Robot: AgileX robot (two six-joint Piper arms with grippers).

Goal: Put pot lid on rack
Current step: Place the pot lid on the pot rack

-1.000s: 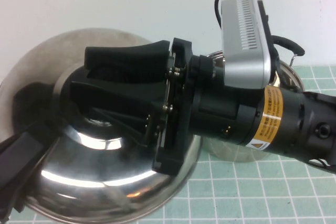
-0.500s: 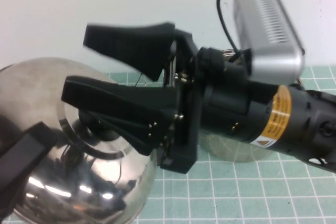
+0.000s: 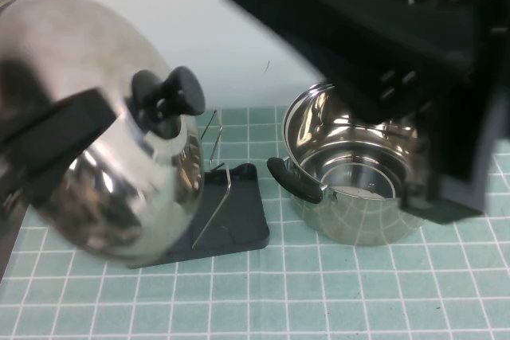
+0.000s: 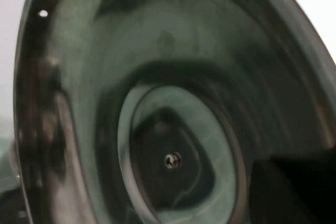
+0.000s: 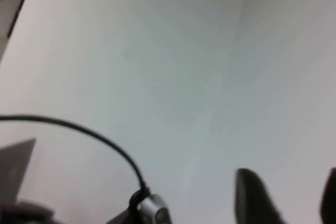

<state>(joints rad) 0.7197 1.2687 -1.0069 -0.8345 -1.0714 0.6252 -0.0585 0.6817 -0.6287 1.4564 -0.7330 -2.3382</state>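
The pot lid [image 3: 103, 133] is shiny steel with a black knob [image 3: 167, 97]. It hangs tilted on edge at the left, its knob facing right, above the left part of the rack [image 3: 235, 216]. The rack is a black tray with thin wire loops. My left gripper [image 3: 56, 137] is shut on the lid's rim. The left wrist view shows the lid's underside [image 4: 157, 103] with one finger [image 4: 294, 192] across it. My right gripper [image 3: 358, 37] is open and empty, raised high at the upper right over the pot. Its fingers [image 5: 252, 198] stand apart before a blank wall.
A deep steel pot [image 3: 358, 197] with a black handle [image 3: 293, 182] stands uncovered to the right of the rack, on a green gridded mat [image 3: 319, 292]. A white wall is behind.
My right gripper has let go of the lid's knob and risen up and to the right. The lid has swung left and tipped on edge in my left gripper, uncovering the rack and pot.
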